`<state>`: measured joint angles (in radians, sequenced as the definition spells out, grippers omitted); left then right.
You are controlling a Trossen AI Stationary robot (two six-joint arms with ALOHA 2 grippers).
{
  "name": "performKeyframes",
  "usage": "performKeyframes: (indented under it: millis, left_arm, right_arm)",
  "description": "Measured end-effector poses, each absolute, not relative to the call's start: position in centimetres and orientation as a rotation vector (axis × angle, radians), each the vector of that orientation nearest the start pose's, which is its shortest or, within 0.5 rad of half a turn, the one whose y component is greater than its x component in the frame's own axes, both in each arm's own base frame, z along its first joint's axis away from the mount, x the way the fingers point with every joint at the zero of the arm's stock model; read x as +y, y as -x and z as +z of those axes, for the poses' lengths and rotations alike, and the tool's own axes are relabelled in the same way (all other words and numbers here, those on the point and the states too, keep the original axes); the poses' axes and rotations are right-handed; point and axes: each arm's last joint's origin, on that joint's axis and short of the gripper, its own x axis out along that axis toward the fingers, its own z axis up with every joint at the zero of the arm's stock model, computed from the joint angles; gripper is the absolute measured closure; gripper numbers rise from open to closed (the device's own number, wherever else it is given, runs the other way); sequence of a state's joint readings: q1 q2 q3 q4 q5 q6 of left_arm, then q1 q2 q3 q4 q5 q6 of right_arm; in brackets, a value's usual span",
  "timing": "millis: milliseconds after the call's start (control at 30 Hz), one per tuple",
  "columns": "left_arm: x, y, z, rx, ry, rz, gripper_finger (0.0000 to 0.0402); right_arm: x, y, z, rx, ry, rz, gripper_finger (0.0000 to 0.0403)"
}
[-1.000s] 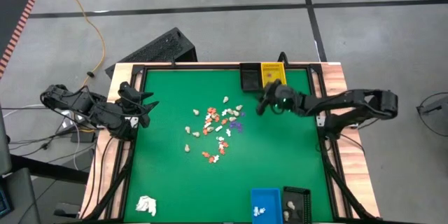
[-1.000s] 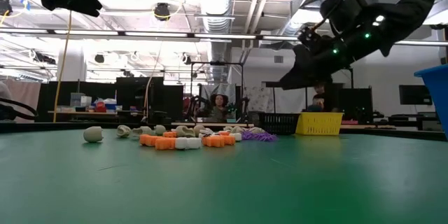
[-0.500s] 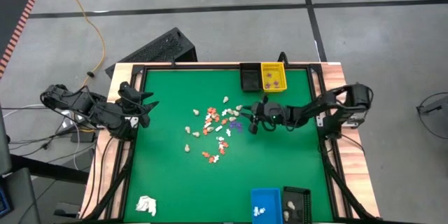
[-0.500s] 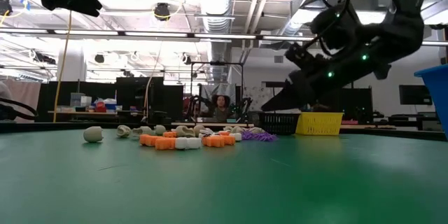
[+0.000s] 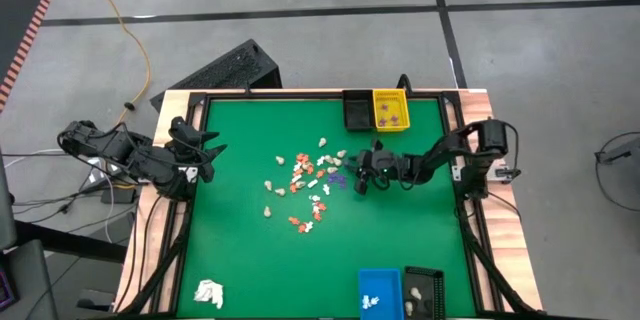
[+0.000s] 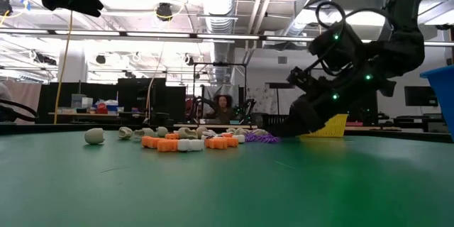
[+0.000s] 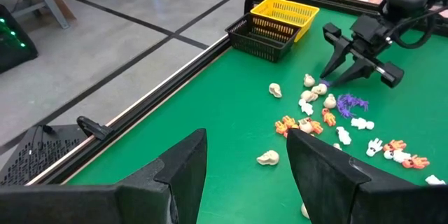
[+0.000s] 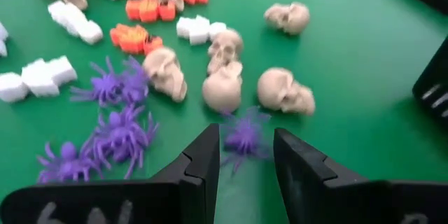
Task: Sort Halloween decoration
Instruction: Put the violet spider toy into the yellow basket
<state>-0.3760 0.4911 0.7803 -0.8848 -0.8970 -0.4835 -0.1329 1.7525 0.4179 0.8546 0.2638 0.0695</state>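
The Halloween decoration pieces (image 5: pixel 310 185) lie scattered mid-table: orange pumpkins, white ghosts, beige skulls (image 8: pixel 224 87) and purple spiders (image 8: pixel 115 136). My right gripper (image 5: pixel 358 182) is low at the pile's right side, slanting down, fingers open. In the right wrist view one purple spider (image 8: pixel 243 137) lies on the green table between the two fingertips of my right gripper (image 8: pixel 246 134); I cannot tell whether they touch it. My left gripper (image 5: pixel 205 150) hangs open, raised over the table's left edge, with nothing between its fingers (image 7: pixel 189 161).
A yellow basket (image 5: pixel 390 110) holding purple pieces and a black basket (image 5: pixel 356 110) stand at the far edge. A blue bin (image 5: pixel 378 290) and a black bin (image 5: pixel 422 292) sit at the near edge. A white wadded lump (image 5: pixel 208 293) lies near left.
My right gripper has come down from beside the yellow basket toward the near-left, to the purple spiders at the pile's right side. It has tipped further downward, and its fingertips now stand close to the table. The pieces have not moved.
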Motion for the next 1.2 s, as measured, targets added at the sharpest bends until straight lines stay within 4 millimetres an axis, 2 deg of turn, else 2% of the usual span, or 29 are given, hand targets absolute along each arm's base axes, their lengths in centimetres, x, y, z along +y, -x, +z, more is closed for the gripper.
performKeyframes:
  millis: [233,367,700,1000,1200]
  left_arm:
    - [-0.7,-7.9,30.7,0.347,0.105,0.604,0.0213]
    - [-0.7,-7.9,30.7,0.348,0.105,0.604,0.0213]
    - [-0.7,-7.9,30.7,0.348,0.105,0.604,0.0213]
    - [-0.7,-7.9,30.7,0.348,0.105,0.604,0.0213]
    - [-0.7,-7.9,30.7,0.348,0.105,0.604,0.0213]
  right_arm:
    - [-4.3,-26.5,9.1,0.475,-0.072,-0.416,0.0275]
    - [-4.4,-26.5,9.0,0.473,-0.085,-0.457,0.029]
    - [-4.5,-26.4,9.0,0.469,-0.119,-0.497,0.0396]
    - [-4.5,-26.4,9.2,0.443,-0.124,-0.521,0.0401]
    - [-4.2,-26.4,10.9,0.374,-0.127,-0.519,0.0402]
